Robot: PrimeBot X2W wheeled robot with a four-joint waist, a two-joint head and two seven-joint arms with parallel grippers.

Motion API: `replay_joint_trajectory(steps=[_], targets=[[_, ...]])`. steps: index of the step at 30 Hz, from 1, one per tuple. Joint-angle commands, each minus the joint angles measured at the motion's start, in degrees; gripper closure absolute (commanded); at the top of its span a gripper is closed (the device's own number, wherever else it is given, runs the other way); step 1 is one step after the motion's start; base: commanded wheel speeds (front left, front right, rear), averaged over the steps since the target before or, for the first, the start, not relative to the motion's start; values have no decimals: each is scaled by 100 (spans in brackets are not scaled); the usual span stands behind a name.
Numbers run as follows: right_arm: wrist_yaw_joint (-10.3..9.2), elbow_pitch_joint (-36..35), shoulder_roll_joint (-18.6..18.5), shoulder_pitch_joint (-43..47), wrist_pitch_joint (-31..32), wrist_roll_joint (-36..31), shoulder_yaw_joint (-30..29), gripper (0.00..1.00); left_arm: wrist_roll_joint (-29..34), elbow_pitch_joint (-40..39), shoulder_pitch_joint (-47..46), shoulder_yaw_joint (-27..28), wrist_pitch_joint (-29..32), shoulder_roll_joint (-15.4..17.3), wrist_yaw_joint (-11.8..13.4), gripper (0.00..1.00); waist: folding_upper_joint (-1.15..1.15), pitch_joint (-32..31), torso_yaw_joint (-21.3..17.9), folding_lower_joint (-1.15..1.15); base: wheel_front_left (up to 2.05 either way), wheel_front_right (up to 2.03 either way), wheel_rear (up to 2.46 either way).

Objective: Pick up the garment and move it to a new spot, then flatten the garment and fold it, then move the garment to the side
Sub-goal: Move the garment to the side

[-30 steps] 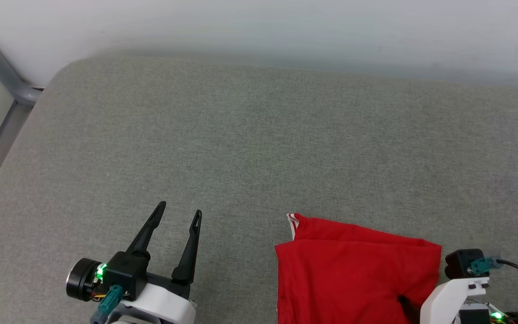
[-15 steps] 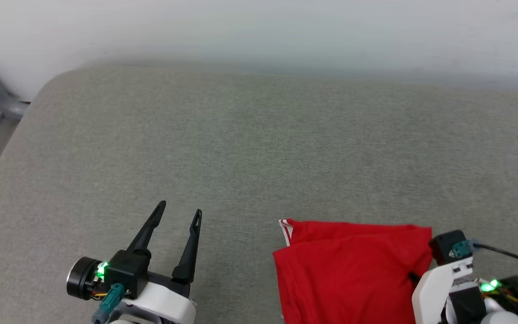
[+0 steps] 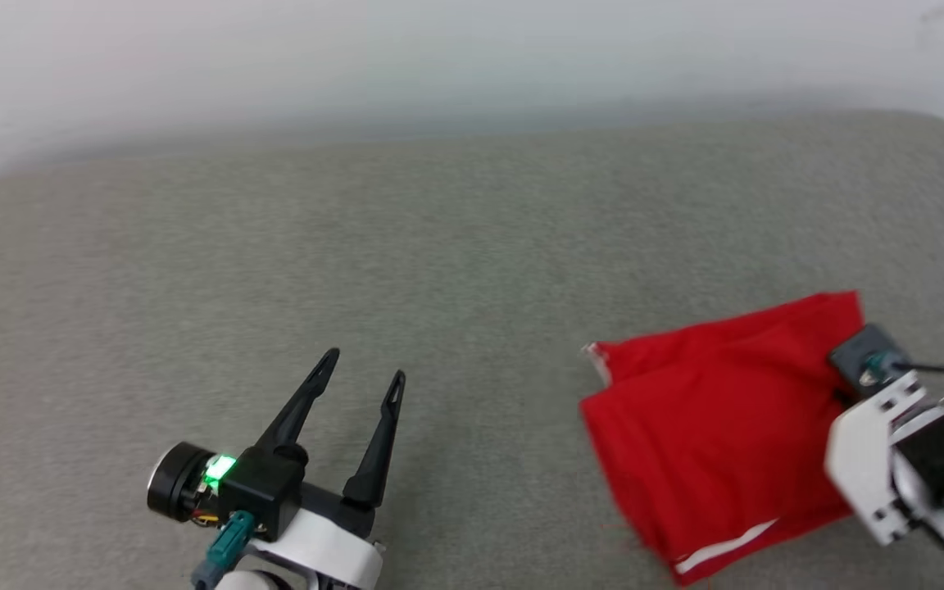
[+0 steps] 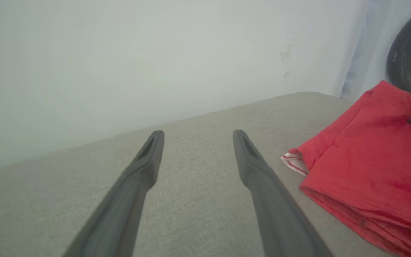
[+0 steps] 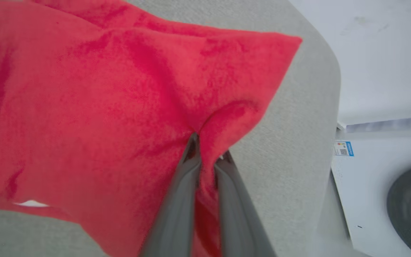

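One garment (image 3: pixel 710 426), red, folded into a rough rectangle, lying toward the right end of a grey cushioned surface (image 3: pixel 439 246). White stripe along its near edge, red-and-white striped trim peeking out at its far left corner. Right side drawn up off the surface into a peak.

Two grippers. Right gripper (image 5: pixel 207 150): jaws nearly together, pinching a fold of red cloth near that raised corner, fabric bunched between the two dark fingers and draped on either side of them. Right arm reaching in from the lower right of the head view, white wrist housing over the garment's right edge, green light glowing at the wrist.

Left gripper (image 3: pixel 365 364): fingers spread wide, holding nothing, touching nothing, hovering over bare grey surface well to the left of the garment, tips pointing away from the robot toward a pale wall (image 3: pixel 439 65). Left wrist low at the bottom of the head view, green light lit.

Beyond the surface's rounded right end, one white washing machine (image 5: pixel 362 185) with a dark round door
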Motion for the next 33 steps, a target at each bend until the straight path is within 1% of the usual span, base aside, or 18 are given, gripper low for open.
replay_joint_trajectory(steps=[1,3,8,9,11,13,17,22,24,27,33], targets=[[-12,-17,-183,-182,-3,8,-9,100,47,-41,-117,-40,-13,23,-24,0,0,268,-325,0,0,0,0],[-12,36,-503,-392,-36,-7,-10,100,89,-101,-204,-97,-12,73,-25,0,0,458,-514,0,0,0,0],[-12,402,-970,-902,-224,72,-402,100,176,-280,-543,-232,-12,243,-27,0,0,1067,-889,0,0,0,0],[-11,742,-1066,-1161,-420,88,-664,100,235,-422,-776,-328,-1,386,-33,0,0,1452,-1047,0,0,0,0],[-12,1018,-1199,-1336,-612,75,-829,100,256,-554,-932,-390,29,504,-31,0,0,1700,-1120,0,0,0,0],[-12,1330,-1237,-1509,-811,127,-1008,100,282,-729,-1083,-436,86,643,-35,0,0,1933,-1166,0,0,0,0],[-12,1971,-1328,-1756,-1144,-52,-1236,100,276,-1141,-1308,-477,294,926,-39,0,0,2329,-1197,0,0,0,0],[-12,2806,-1437,-1986,-1727,-240,-1557,100,194,-1679,-1466,-517,571,1130,-40,0,0,2619,-1141,0,0,0,0],[-12,3167,-1411,-2070,-1905,-345,-1675,100,178,-1870,-1510,-515,661,1182,-40,0,0,2713,-1111,0,0,0,0],[-13,3608,-1374,-2320,-2206,-530,-2003,100,147,-2079,-1538,-509,744,1219,-40,0,0,2828,-1059,0,0,0,0],[-12,4292,-1179,-2718,-2591,-897,-2394,100,134,-2307,-1590,-506,833,1272,-19,0,0,2978,-951,0,0,0,0]])
